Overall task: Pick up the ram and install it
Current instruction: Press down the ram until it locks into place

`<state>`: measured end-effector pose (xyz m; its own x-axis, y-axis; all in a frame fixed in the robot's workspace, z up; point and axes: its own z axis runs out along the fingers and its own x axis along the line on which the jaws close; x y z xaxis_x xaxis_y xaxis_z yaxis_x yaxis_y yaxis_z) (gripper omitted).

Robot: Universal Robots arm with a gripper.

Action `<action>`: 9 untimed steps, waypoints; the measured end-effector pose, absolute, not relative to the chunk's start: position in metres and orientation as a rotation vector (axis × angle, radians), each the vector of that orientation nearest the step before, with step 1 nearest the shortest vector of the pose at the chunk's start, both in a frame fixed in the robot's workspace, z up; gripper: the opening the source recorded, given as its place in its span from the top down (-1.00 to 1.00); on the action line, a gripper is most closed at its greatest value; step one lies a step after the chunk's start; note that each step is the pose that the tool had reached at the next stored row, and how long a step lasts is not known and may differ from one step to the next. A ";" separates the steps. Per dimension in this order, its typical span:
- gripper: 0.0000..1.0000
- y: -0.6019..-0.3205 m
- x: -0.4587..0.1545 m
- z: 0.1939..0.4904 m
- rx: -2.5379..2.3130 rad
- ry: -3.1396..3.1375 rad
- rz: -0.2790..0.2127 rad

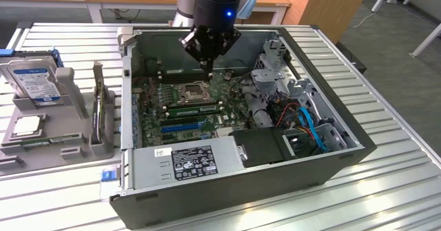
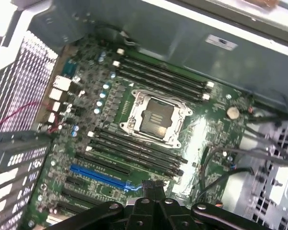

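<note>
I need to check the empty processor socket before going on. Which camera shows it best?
The wrist view: the processor socket sits mid-picture, seen from close above, its metal frame and dark centre plain between the memory slots. In the exterior view the socket is smaller, just below the end effector.

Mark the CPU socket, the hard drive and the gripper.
CPU socket (image 2: pixel 156 116), wrist view, on the dark centre inside its metal frame.
hard drive (image 1: pixel 36 81), exterior view, on its blue-and-white label.
gripper (image 1: pixel 206 60), exterior view, at the shut fingertips above the motherboard.
</note>
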<state>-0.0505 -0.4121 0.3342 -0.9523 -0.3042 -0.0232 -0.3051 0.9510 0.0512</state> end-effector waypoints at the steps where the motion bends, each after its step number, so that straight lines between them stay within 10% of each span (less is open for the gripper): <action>1: 0.80 -0.412 -0.051 0.334 -0.454 3.092 0.085; 9: 0.80 -0.412 -0.051 0.334 -0.226 3.113 0.082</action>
